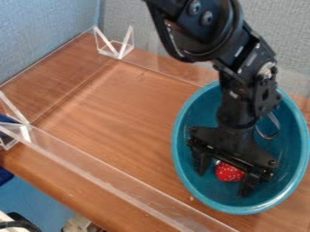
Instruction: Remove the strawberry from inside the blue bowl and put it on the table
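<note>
The blue bowl (201, 118) stands on the table (115, 109) at the right. Inside it, near the bottom, lies the small red strawberry (227, 170). My gripper (229, 170) points straight down into the bowl, open, with one dark finger (201, 156) to the left of the strawberry and the other to its right. The strawberry sits between the fingers; whether they touch it I cannot tell. The black arm comes down from the top of the view and hides part of the bowl's far side.
Low clear acrylic walls (72, 149) edge the table along its front and left sides, with clear corner brackets (112, 41) at the back left. A blue backdrop rises behind the table.
</note>
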Tool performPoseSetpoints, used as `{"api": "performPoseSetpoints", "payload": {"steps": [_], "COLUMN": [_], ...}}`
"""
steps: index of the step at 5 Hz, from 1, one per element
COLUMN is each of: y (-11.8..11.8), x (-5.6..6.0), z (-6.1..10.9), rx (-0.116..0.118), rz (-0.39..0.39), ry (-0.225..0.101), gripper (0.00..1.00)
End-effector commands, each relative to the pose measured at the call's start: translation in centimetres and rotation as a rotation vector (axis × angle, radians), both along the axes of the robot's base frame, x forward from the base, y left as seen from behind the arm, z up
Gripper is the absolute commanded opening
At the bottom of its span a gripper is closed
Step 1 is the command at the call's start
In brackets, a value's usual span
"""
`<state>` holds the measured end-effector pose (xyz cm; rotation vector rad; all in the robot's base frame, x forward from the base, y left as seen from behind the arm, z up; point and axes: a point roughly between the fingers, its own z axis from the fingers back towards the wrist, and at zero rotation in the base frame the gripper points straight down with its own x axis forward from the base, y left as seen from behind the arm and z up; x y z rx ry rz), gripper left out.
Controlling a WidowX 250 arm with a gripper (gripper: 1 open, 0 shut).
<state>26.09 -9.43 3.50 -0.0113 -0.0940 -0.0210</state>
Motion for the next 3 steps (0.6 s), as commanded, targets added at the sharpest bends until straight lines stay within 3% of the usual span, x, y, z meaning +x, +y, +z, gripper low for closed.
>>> {"api": "performPoseSetpoints", "payload": {"steps": [1,2,3], "y": [0.31,0.47,0.62], "x": [1.3,1.53,1.66], "z": [1.02,0.9,1.07], "rx": [-0.012,-0.009,-0.006], "rz": [0.019,0.024,0.026], "ry": [-0.048,-0.049,-0.053], "gripper": [1.0,0.0,0.0]}}
